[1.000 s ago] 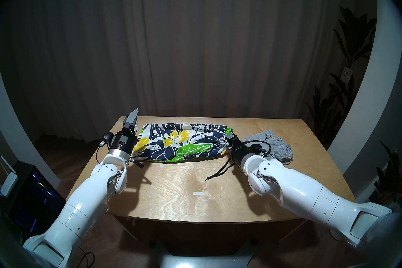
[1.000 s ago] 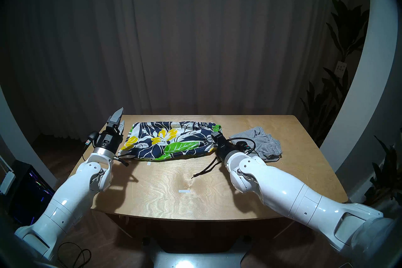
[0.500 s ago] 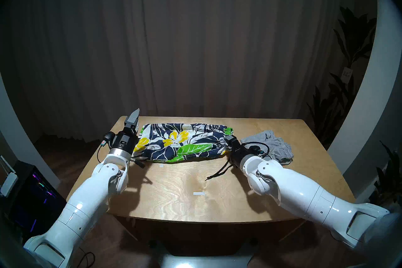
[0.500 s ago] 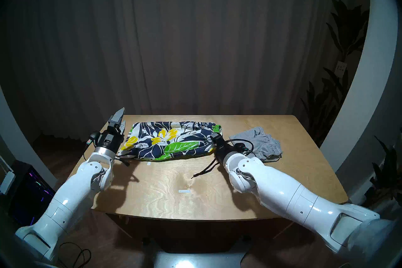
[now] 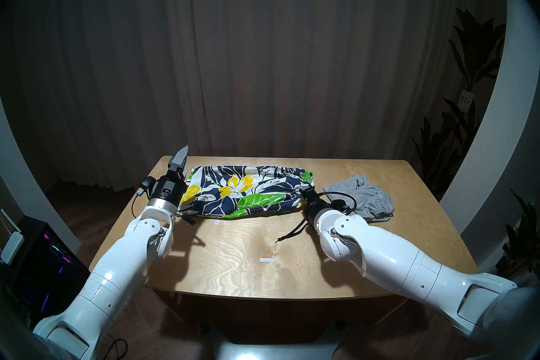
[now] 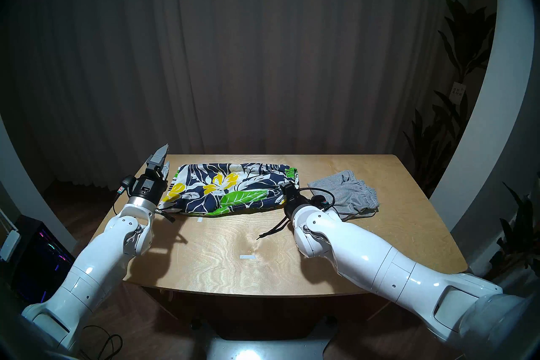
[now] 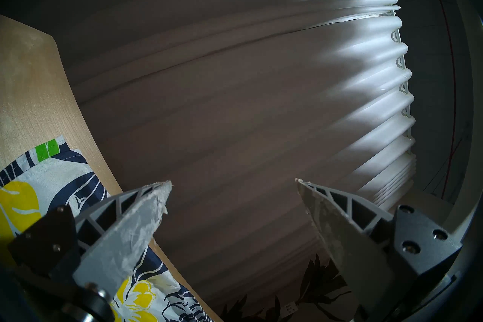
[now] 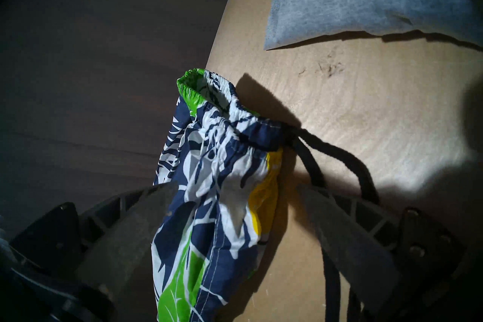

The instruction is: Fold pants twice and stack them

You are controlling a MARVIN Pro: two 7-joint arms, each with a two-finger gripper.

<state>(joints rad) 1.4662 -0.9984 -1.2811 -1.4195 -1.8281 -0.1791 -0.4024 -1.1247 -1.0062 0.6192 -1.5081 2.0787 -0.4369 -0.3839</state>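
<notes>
The floral shorts (image 5: pixel 245 191) lie mid-frame on the worktop (image 5: pixel 263 263), grey shorts (image 5: pixel 362 198) to their right. Both hands are released: the right hand (image 8: pixel 235 198) straddles the waistband, the left hand (image 7: pixel 232 193) hangs empty. Best pinch both fabric layers clear of the drawstring (image 8: pixel 313 156).

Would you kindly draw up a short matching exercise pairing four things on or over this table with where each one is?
Things:
1. floral shorts
2. grey shorts
3. drawstring
4. left gripper

Places:
A. trailing toward the table's near edge
B. raised off the table's left end, open
C. table's right side
D. across the table's far middle

Pairs: 1-D, 2-C, 3-A, 4-B
</notes>
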